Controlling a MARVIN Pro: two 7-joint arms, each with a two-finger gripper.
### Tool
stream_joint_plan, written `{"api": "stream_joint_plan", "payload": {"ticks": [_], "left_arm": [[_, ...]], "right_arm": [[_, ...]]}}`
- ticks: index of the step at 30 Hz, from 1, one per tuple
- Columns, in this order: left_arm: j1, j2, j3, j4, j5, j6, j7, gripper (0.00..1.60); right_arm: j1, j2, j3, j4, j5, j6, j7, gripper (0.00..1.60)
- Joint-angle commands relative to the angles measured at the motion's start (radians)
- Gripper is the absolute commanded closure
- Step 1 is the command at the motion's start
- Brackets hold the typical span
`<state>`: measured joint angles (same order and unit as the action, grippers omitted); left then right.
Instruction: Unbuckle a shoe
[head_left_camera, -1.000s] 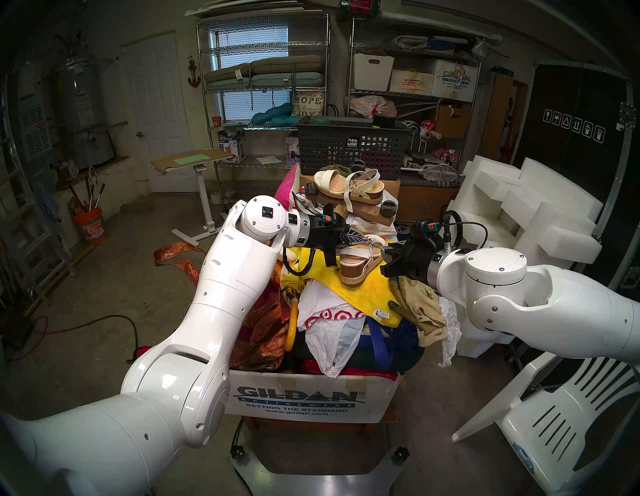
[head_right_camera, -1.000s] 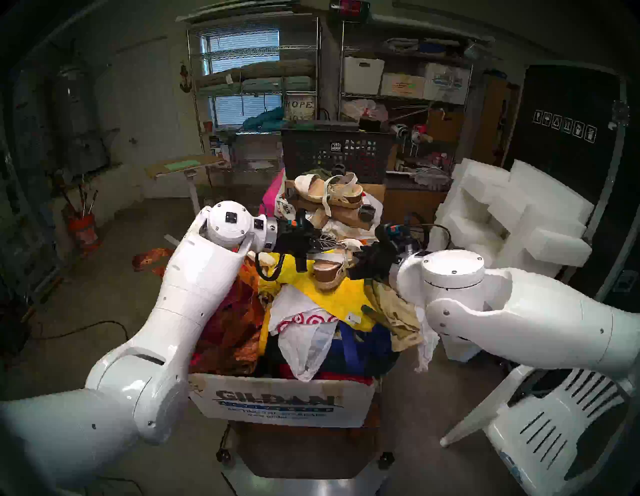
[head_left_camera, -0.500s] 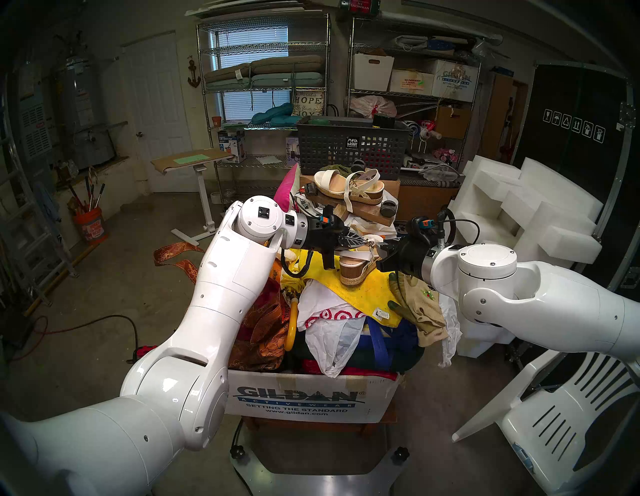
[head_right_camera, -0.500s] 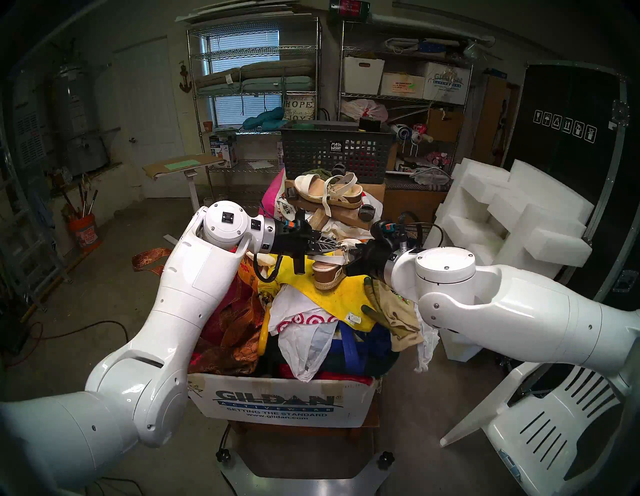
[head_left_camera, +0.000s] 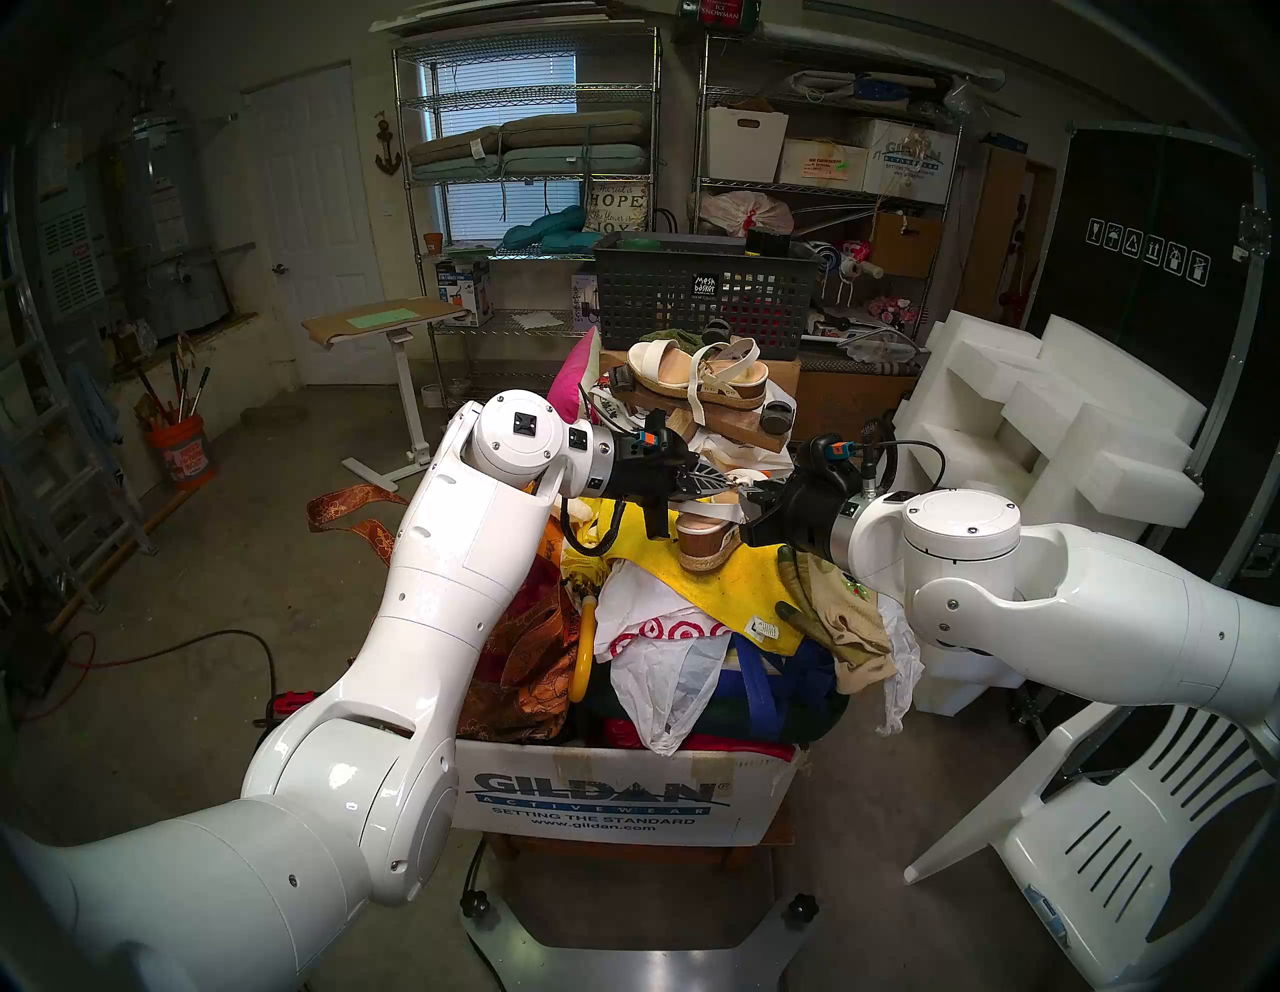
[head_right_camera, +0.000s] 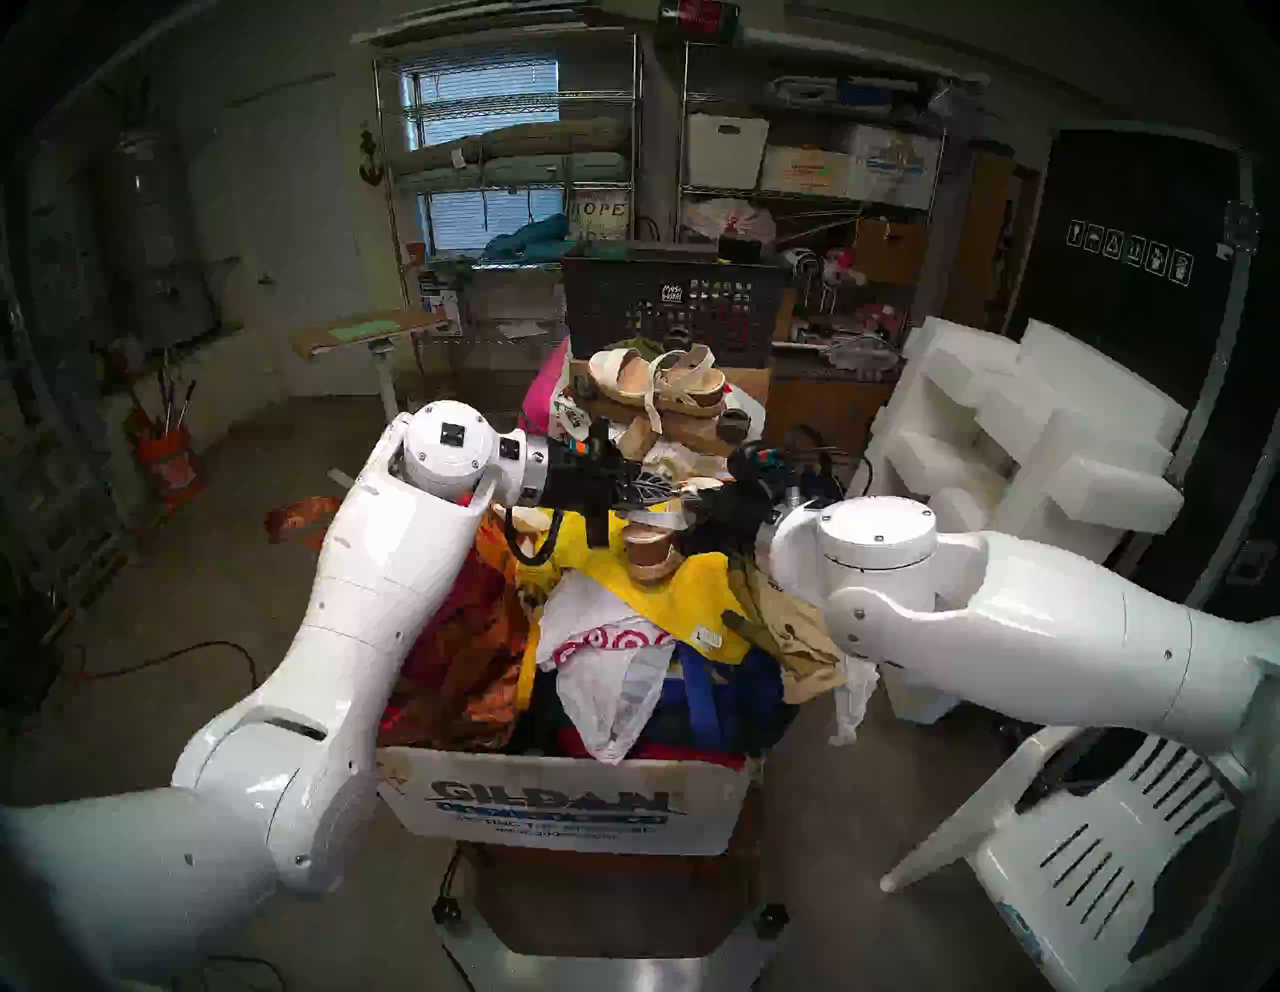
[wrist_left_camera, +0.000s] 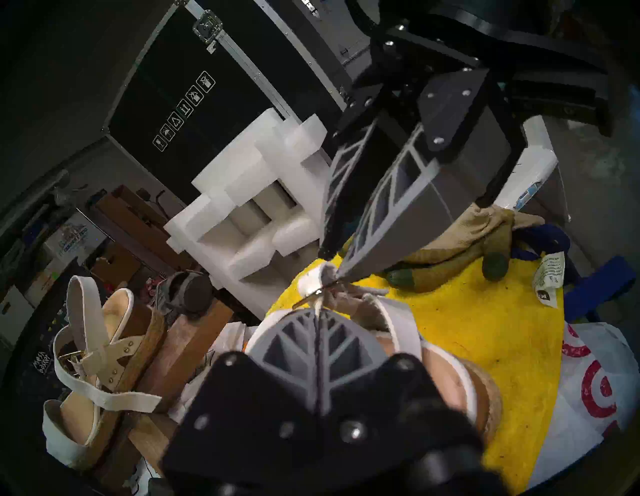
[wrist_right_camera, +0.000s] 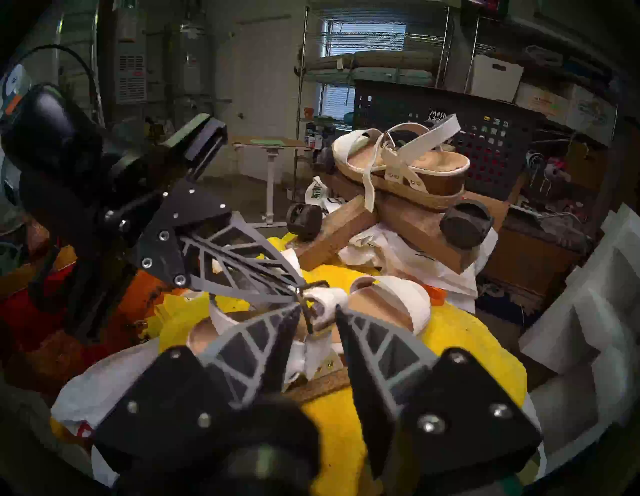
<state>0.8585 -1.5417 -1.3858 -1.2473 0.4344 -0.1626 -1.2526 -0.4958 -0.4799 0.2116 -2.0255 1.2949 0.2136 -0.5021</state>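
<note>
The shoe (head_left_camera: 703, 544), a white-strapped wedge sandal with a cork heel, stands on a yellow cloth (head_left_camera: 734, 589) on top of the pile. It also shows in the right wrist view (wrist_right_camera: 398, 301). My left gripper (head_left_camera: 733, 485) is shut on its ankle strap, right by the small metal buckle (wrist_left_camera: 313, 294). My right gripper (head_left_camera: 751, 497) faces it from the right. Its jaws are open, with the loose strap end (wrist_right_camera: 323, 299) between the fingertips (wrist_right_camera: 298, 310). The twin sandal (head_left_camera: 692, 377) lies farther back on wooden boards.
A Gildan cardboard box (head_left_camera: 623, 796) heaped with clothes and bags holds the pile. Wooden boards with black casters (head_left_camera: 751, 424) and a dark mesh basket (head_left_camera: 699, 298) are behind. White foam blocks (head_left_camera: 1039, 415) and a white plastic chair (head_left_camera: 1108, 831) stand at the right.
My right arm has moved left and a little up, bringing its open gripper to the strap beside the left fingertips. The left gripper has barely moved and still holds the strap.
</note>
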Motion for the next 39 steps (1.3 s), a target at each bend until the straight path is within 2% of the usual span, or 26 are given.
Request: {"api": "stream_joint_plan", "payload": {"ticks": [1, 7, 10, 23, 31, 35, 39], "left_arm": [[-0.014, 0.001, -0.009, -0.029, -0.009, -0.002, -0.004, 1.60], [-0.013, 0.001, -0.010, -0.029, -0.009, -0.003, -0.010, 1.60], [-0.012, 0.001, -0.010, -0.029, -0.007, -0.003, -0.012, 1.60], [-0.015, -0.005, -0.010, -0.018, 0.004, -0.011, 0.000, 1.60], [-0.016, -0.004, -0.010, -0.017, 0.004, -0.012, -0.005, 1.60], [-0.014, -0.002, -0.012, -0.020, 0.003, -0.017, -0.004, 1.60], [-0.014, -0.002, -0.014, -0.023, 0.001, -0.017, -0.005, 1.60]], "right_arm": [[0.005, -0.005, 0.014, 0.002, 0.007, -0.020, 0.000, 0.83], [0.003, -0.004, 0.017, 0.001, 0.010, -0.025, -0.017, 0.82], [0.001, 0.003, 0.020, 0.003, 0.011, -0.044, 0.008, 0.83], [0.008, 0.020, 0.020, -0.022, 0.003, -0.037, 0.005, 0.81], [0.004, 0.025, 0.027, -0.029, 0.010, -0.059, 0.007, 0.80], [0.012, 0.016, 0.020, -0.017, 0.004, -0.020, -0.004, 0.80], [0.007, 0.008, 0.014, -0.003, 0.003, -0.020, -0.003, 0.80]]}}
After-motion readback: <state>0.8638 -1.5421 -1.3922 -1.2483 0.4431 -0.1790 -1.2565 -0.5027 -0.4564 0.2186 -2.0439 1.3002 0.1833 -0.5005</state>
